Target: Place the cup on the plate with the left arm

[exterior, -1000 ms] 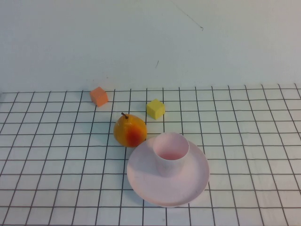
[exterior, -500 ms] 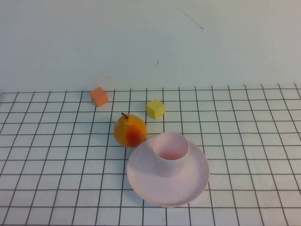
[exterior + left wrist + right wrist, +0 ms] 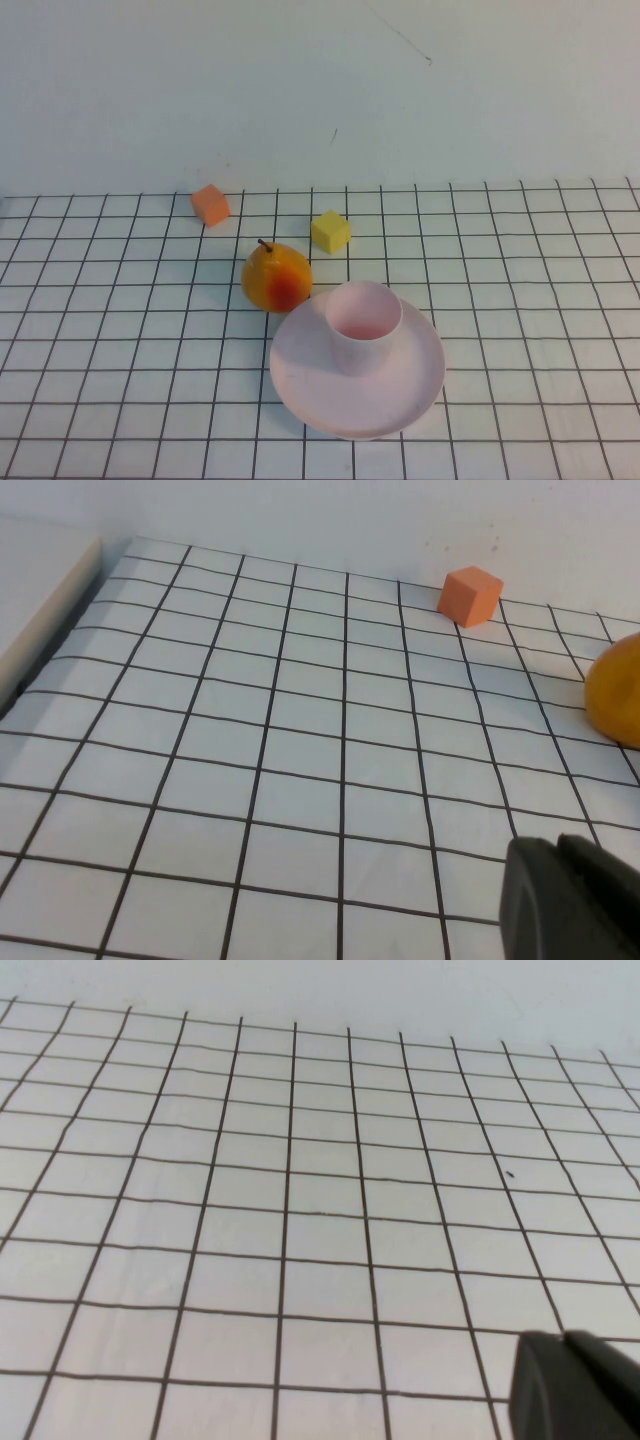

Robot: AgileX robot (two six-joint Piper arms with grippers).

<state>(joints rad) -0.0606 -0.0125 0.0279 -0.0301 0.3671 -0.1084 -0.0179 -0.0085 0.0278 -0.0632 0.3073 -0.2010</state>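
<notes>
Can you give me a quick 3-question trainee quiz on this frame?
1. True or false: the pink cup stands upright on the pink plate.
2. Which touches the plate's rim: (a) pear, (b) yellow cube, (c) orange cube?
3. Is the left gripper holding anything?

Key: 1 true. 2 a. 3 No; its jaws are shut on nothing, low over the grid mat and away from the cup. The right gripper also hangs over bare mat.

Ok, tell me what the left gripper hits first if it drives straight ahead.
The shut left gripper would probably meet only bare gridded table; the orange cube and pear sit off to one side, though depth is uncertain.
</notes>
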